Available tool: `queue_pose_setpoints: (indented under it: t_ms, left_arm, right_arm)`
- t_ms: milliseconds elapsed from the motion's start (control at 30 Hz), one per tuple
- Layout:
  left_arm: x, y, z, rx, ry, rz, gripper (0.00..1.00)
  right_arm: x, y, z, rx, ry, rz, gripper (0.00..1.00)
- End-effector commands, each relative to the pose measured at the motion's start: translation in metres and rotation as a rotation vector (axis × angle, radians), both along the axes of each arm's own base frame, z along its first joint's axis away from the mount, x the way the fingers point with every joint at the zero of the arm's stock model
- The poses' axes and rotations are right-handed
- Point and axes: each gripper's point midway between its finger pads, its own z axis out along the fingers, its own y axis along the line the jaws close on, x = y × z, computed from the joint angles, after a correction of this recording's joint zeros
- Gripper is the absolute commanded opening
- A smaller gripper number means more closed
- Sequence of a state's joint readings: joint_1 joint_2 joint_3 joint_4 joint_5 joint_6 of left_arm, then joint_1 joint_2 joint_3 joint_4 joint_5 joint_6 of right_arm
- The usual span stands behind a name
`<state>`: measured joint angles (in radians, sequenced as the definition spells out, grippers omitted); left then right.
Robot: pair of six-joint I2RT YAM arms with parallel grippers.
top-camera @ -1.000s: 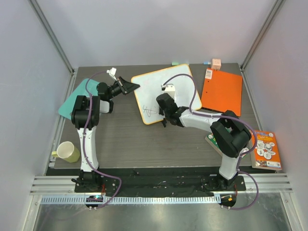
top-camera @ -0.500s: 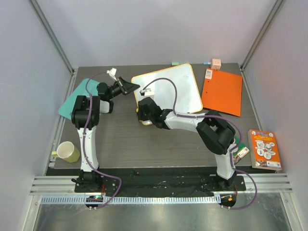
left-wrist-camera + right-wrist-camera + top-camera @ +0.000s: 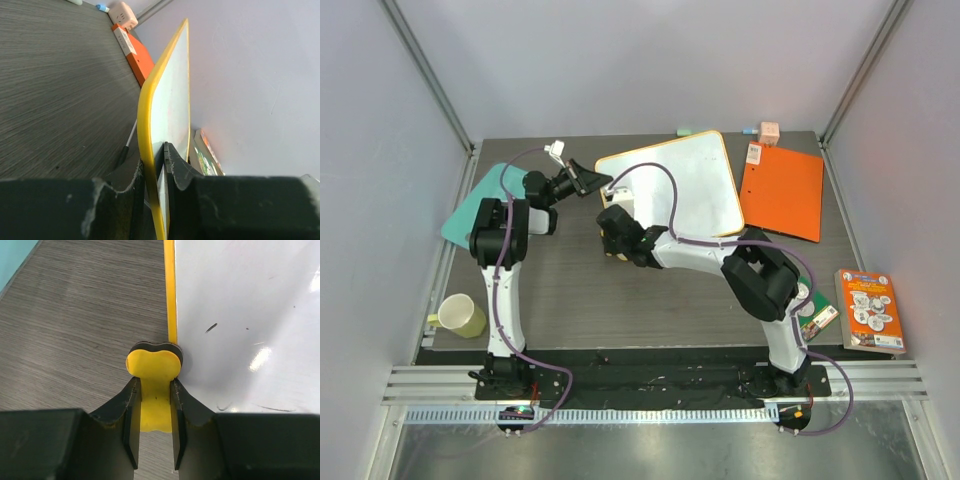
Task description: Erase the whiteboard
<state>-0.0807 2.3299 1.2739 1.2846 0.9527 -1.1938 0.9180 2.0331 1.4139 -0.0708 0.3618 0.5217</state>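
Note:
The whiteboard (image 3: pixel 685 185) lies tilted on the dark table, white with a yellow rim. My left gripper (image 3: pixel 601 182) is shut on its left corner; in the left wrist view the fingers (image 3: pixel 175 165) pinch the yellow rim (image 3: pixel 145 110) edge-on. My right gripper (image 3: pixel 612 236) is shut on a yellow eraser (image 3: pixel 154 365) and presses it at the board's near-left edge, half on the rim (image 3: pixel 170 290), half over the table. The board surface (image 3: pixel 250 305) shows only a small black fleck (image 3: pixel 211 328) and faint smears near the eraser.
An orange folder (image 3: pixel 782 190) lies right of the board. A teal sheet (image 3: pixel 478 205) lies under the left arm. A yellow-green mug (image 3: pixel 460 316) stands at the near left. A book (image 3: pixel 873 310) lies at the right edge. Small boxes (image 3: pixel 769 131) stand at the back.
My right gripper has swept the eraser leftward across the board's near part to its near-left edge. The black scribble there no longer shows. The board has turned slightly.

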Motion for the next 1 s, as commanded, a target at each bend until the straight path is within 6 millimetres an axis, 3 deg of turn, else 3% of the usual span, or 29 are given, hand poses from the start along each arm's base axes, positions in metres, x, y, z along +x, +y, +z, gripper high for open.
queue_pose_setpoints:
  t_ms: [0,167,433,733,967]
  left_arm:
    - [-0.022,-0.020,0.036,0.030,-0.332,-0.088,0.00]
    - [-0.022,-0.020,0.035,0.026,-0.328,-0.089,0.00]
    - [-0.022,-0.020,0.035,0.025,-0.325,-0.088,0.00]
    - [-0.022,-0.020,0.035,0.025,-0.326,-0.091,0.00]
    - [-0.022,-0.020,0.034,0.026,-0.326,-0.091,0.00]
  right_arm:
    - [0.004,-0.080,-0.023,-0.263,0.016,-0.160,0.01]
    - [0.007,-0.119,-0.032,-0.322,0.026,-0.218,0.01]
    - [0.012,-0.161,-0.034,-0.336,0.032,-0.296,0.01]
    - [0.021,-0.242,-0.050,-0.418,0.073,-0.470,0.01]
    - [0.022,-0.278,-0.047,-0.433,0.076,-0.558,0.01]
